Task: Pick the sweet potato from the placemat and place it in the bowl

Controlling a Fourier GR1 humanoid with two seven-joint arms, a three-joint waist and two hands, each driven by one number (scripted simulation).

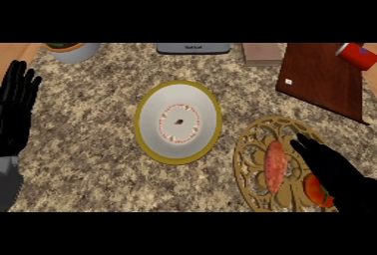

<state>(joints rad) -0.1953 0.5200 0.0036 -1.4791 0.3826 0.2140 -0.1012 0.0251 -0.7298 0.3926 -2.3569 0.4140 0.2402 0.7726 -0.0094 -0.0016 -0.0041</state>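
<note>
- Head view looks steeply down on a speckled granite surface [88, 164], with the bowl [177, 122] near its middle as the landmark; the bowl is white with a yellow rim and a ring of small red marks inside.
- Right of the bowl and nearer the robot lies a round golden openwork placemat [254, 149], apart from the bowl's rim.
- On that placemat the sweet potato [275, 166] lies lengthwise, reddish and oblong; an orange-red round item [317, 191] sits further right, partly hidden.
- The right hand [333, 172] hovers over the placemat's right half, fingers straight and released, fingertips just beside the sweet potato, grasping nothing.
- Far left of the bowl, the left hand [16, 107] rests at the view's edge, fingers up and relaxed.
- Beyond the bowl to the right lies a dark wooden board [324, 74] with a red can [356, 54] at its far corner.
- Behind the bowl sit a grey pot [72, 51], a dark appliance [193, 48] and a small tan block [262, 53].
- Bare granite surrounds the bowl on every side.
</note>
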